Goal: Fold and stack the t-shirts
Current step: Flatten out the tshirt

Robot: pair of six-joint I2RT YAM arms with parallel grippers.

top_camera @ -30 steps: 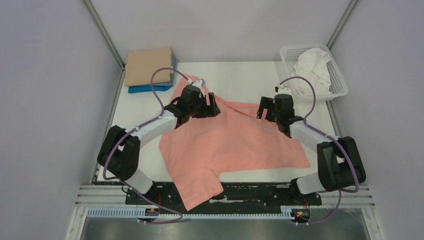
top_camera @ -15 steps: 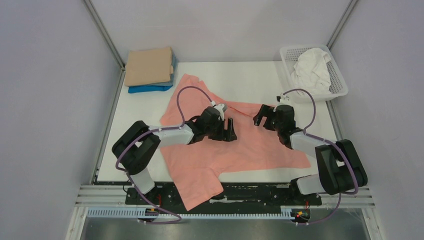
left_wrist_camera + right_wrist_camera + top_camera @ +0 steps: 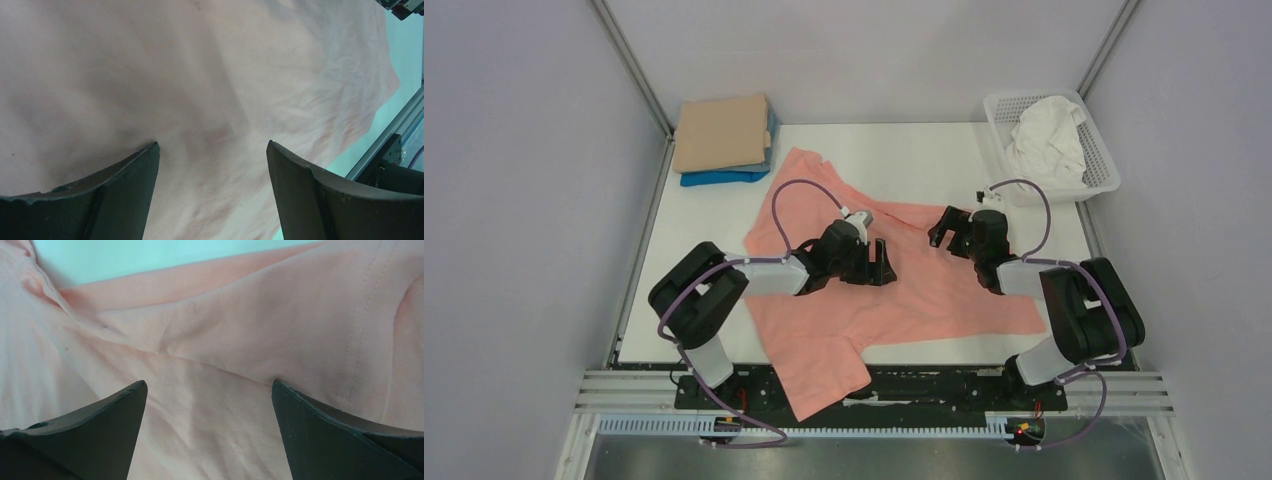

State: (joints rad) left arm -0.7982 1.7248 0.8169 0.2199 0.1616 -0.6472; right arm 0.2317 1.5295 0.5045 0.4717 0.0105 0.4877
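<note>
The salmon-pink t-shirt (image 3: pixel 904 300) lies spread on the table, one part hanging over the near edge. My left gripper (image 3: pixel 886 262) is open, low over the shirt's middle; in the left wrist view (image 3: pixel 212 145) only pink cloth (image 3: pixel 200 75) shows between its fingers. My right gripper (image 3: pixel 944 228) is open over the shirt's far edge; the right wrist view (image 3: pixel 209 385) shows a fold and seam of pink cloth (image 3: pixel 250 330). A folded tan t-shirt (image 3: pixel 722 130) lies on a folded blue t-shirt (image 3: pixel 724 178) at the far left. A white t-shirt (image 3: pixel 1046 135) lies crumpled in the basket.
The white lattice basket (image 3: pixel 1104 175) stands at the far right corner. Bare white table (image 3: pixel 904 160) shows beyond the pink shirt. Metal frame posts (image 3: pixel 629 60) rise at the far corners.
My left gripper moved nearer, toward the shirt's middle. My right gripper shifted slightly nearer and left along the shirt's far edge.
</note>
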